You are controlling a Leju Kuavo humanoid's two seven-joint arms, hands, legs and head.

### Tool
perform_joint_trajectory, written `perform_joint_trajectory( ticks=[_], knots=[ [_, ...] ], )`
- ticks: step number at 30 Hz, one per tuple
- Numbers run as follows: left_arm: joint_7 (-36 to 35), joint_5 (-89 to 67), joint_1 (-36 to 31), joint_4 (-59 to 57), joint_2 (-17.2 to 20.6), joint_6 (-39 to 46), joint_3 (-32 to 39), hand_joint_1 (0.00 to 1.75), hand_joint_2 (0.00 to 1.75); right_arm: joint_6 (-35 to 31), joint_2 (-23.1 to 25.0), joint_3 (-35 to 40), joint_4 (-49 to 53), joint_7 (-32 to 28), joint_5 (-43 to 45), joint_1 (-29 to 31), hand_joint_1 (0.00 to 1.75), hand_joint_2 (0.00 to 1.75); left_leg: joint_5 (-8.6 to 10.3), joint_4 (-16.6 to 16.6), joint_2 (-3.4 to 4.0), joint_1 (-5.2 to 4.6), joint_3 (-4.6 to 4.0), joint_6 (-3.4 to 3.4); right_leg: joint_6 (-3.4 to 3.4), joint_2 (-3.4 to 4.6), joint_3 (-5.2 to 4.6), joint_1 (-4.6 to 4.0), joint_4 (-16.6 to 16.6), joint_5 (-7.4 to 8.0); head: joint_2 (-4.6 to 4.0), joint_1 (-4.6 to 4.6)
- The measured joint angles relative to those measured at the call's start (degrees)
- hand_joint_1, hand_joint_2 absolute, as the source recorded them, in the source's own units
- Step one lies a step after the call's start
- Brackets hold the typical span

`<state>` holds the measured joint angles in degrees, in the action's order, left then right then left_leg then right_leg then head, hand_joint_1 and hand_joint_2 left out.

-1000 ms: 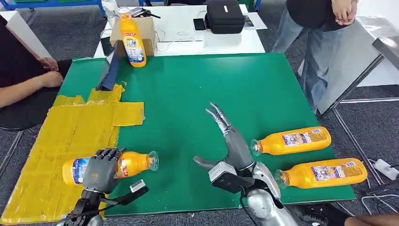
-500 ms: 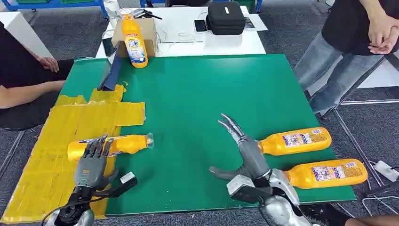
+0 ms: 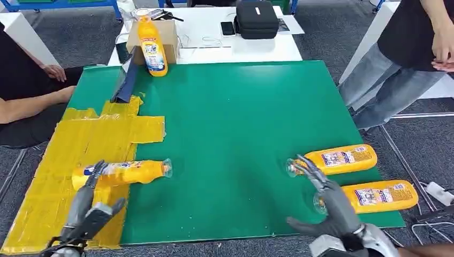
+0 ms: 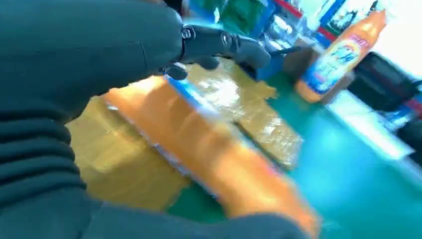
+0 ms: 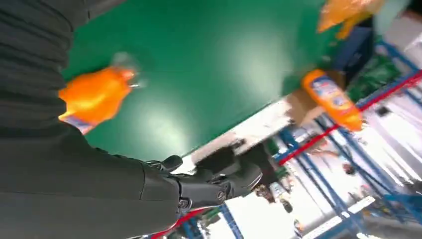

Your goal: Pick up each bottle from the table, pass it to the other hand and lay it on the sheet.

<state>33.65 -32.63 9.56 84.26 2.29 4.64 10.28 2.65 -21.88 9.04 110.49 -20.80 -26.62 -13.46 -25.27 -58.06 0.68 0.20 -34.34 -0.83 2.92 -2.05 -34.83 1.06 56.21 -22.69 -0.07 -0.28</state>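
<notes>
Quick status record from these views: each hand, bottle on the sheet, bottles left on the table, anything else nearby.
left hand: open, by the laid bottle, holding nothing
right hand: open, over the necks of the two lying bottles
laid bottle: on its side, mostly on the yellow sheet, cap end over the green table
far lying bottle: on table
near lying bottle: on table
upright bottle: far edge, by cardboard box
people: both sides

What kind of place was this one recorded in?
Probably a robot lab or test room. A green table with a taped yellow sheet serves as the work area, a white desk behind holds a black case and phone, and blue racks and people stand around.
</notes>
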Motion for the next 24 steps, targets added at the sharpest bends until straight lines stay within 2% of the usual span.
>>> perform_joint_trajectory(
  ticks=[2,6,17,24],
  knots=[
    [1.9,8.0,0.1,2.6,-1.5,-8.0,2.1,0.0,0.0,3.2,-2.4,-3.4,0.5,1.5,1.8,-1.7,0.0,1.75,0.0,0.0,-0.01,-0.02,0.0,-0.01,0.01,-0.01,0.0,0.04,0.0,0.0,0.0,0.02],
    [1.9,13.5,0.5,7.1,-3.5,-14.4,3.8,0.0,0.0,10.1,-6.1,-12.0,-0.1,2.4,3.4,-3.5,0.0,1.75,0.01,0.0,-0.01,-0.06,-0.02,-0.02,0.02,-0.01,0.0,0.07,0.0,0.01,0.0,0.0],
    [1.7,15.9,1.0,11.7,-4.7,-13.2,1.3,0.0,0.0,22.8,-11.7,-32.2,-2.7,4.0,4.3,-6.7,0.0,1.75,-0.02,0.0,0.0,-0.07,-0.02,-0.04,0.03,0.0,-0.05,0.08,0.0,0.0,0.0,-0.02],
    [1.7,16.6,0.4,11.7,-4.2,-13.5,0.9,0.0,0.0,26.1,-14.4,-39.1,-4.0,4.7,5.7,-7.2,0.0,1.75,-0.02,0.0,0.03,-0.1,0.0,-0.05,0.03,0.02,-0.03,0.1,0.0,0.01,0.0,0.0]
  ],
)
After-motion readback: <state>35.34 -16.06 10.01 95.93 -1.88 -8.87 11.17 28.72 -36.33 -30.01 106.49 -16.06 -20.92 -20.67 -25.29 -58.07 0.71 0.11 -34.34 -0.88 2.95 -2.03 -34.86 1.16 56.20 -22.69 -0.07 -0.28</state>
